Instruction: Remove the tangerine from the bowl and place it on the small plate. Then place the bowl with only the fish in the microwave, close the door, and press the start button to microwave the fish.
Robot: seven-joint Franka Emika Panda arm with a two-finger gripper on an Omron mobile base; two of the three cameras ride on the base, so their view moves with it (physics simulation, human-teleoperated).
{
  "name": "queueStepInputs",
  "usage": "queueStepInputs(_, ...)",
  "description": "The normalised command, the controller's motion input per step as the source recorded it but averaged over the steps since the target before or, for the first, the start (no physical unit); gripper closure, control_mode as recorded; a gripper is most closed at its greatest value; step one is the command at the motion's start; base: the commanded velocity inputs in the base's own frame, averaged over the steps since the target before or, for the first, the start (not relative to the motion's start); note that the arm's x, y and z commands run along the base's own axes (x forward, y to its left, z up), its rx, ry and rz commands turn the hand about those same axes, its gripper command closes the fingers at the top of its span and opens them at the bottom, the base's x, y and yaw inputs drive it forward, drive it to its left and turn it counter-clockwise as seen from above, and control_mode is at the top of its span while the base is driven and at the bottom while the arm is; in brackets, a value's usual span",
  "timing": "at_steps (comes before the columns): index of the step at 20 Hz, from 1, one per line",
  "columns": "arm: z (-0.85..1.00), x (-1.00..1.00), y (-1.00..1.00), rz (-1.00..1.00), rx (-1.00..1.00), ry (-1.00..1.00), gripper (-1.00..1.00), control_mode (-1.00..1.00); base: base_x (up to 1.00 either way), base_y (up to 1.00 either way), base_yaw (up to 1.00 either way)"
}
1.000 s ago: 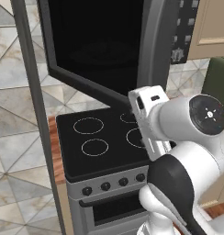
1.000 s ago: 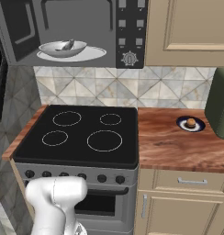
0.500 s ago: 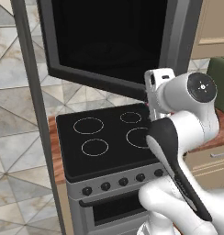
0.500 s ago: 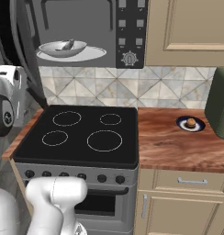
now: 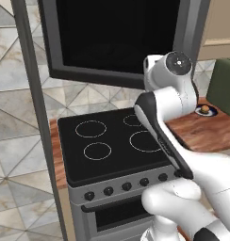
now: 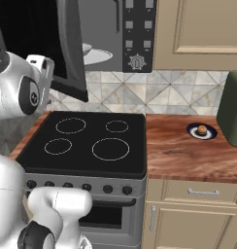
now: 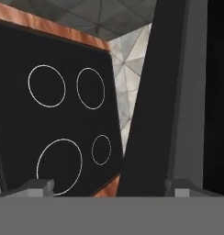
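By this moment the first half of the job looked finished: the tangerine (image 6: 202,130) sat on the small plate (image 6: 193,131) on the wooden counter (image 6: 178,155) to the right of the stove (image 6: 86,146), well apart from everything else I was dealing with. The bowl (image 6: 87,50) was inside the microwave (image 6: 118,34), resting on the white turntable (image 6: 102,57); from the right base view only a sliver of its rim showed past the door's edge, and I could not make out the fish from there, so I judged rather than saw that it lay in the bowl. The door (image 5: 112,40) stood partly swung toward the opening but not shut, its black glass facing out over the cooktop. My gripper (image 7: 107,186) was up against the door's grey frame, with the frame's edge running down between my two finger tips; the fingers (image 7: 38,186) were spread wide, holding nothing. I read this as the pushing stage, with my hand placed to drive the door home. What remained, as I judged it, was to press the door fully closed and then reach across to the button panel (image 6: 138,36) on the microwave's right side for the start button.
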Motion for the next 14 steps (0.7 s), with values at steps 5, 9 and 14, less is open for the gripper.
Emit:
queueStepInputs(5, 0.0, 0.95, -0.18, -0.06, 0.01, 0.06, -1.0, -1.0, 0.0, 0.0, 0.0)
queueStepInputs(9, 0.0, 0.92, -0.15, -0.03, 0.0, 0.08, -1.0, -1.0, 0.0, 0.0, 0.0)
queueStepInputs(14, 0.0, 0.82, -0.17, -0.02, 0.01, 0.03, -1.0, -1.0, 0.0, 0.0, 0.0)
